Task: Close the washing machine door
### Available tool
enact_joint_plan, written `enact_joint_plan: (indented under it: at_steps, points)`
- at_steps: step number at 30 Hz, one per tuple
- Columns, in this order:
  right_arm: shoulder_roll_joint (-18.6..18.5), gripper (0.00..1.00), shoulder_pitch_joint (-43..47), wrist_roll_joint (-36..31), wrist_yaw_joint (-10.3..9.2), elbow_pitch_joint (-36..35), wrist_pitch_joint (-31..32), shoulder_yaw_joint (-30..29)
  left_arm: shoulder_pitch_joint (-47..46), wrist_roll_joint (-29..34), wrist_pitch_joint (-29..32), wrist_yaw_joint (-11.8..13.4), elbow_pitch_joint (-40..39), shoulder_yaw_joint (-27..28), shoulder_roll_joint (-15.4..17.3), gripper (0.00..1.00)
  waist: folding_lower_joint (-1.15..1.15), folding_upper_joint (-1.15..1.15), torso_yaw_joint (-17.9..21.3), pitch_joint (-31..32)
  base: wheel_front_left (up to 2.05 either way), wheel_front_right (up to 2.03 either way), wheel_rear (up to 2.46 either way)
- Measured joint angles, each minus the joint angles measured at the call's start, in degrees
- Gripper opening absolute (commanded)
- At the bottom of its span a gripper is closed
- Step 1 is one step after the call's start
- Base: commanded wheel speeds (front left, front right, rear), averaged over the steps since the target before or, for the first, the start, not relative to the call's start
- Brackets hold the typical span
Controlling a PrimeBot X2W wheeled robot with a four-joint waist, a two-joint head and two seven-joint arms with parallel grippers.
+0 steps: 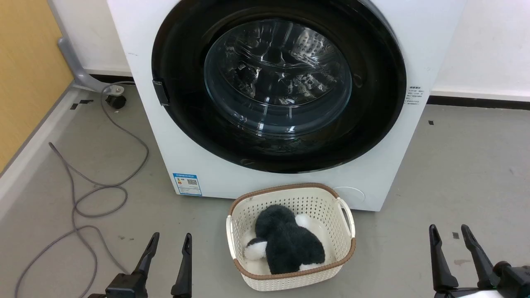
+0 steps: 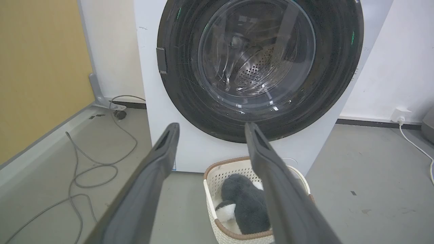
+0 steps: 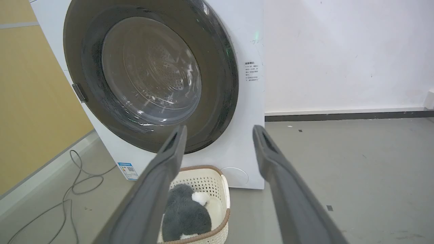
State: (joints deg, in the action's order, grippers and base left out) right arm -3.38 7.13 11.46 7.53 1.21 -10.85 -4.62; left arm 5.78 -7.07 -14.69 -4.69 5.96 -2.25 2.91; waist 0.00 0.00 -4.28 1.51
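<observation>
Both left gripper and right gripper are held apart, empty. The washing machine door is seen flush; the laundry basket could be struck by further reach.

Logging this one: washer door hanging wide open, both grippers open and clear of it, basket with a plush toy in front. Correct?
Not the door: in the right wrist view the washing machine door lies flush against the washing machine, not open. The rest holds: left gripper and right gripper open and clear, basket with plush toy in front.
</observation>
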Motion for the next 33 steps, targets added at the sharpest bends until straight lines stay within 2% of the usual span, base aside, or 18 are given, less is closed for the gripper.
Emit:
enact_joint_plan:
  at_steps: [1, 33]
  points:
    - [0.01, 0.0, 0.0, 0.0, 0.0, 0.0, -0.11, -0.01, 0.0, -0.09, 0.0, -0.01, 0.01, 0.0, 0.0, 0.0, 0.0, 0.0, -0.02, -0.03, 0.0, 0.0, 0.0]
    - [0.01, 0.0, -0.78, -2.36, 0.0, -0.04, 2.21, 0.91, -0.29, 1.02, 3.13, 0.7, -0.91, 0.19, -0.04, 0.0, 0.0, 0.0, 0.93, -0.4, 0.0, 0.0, 0.0]
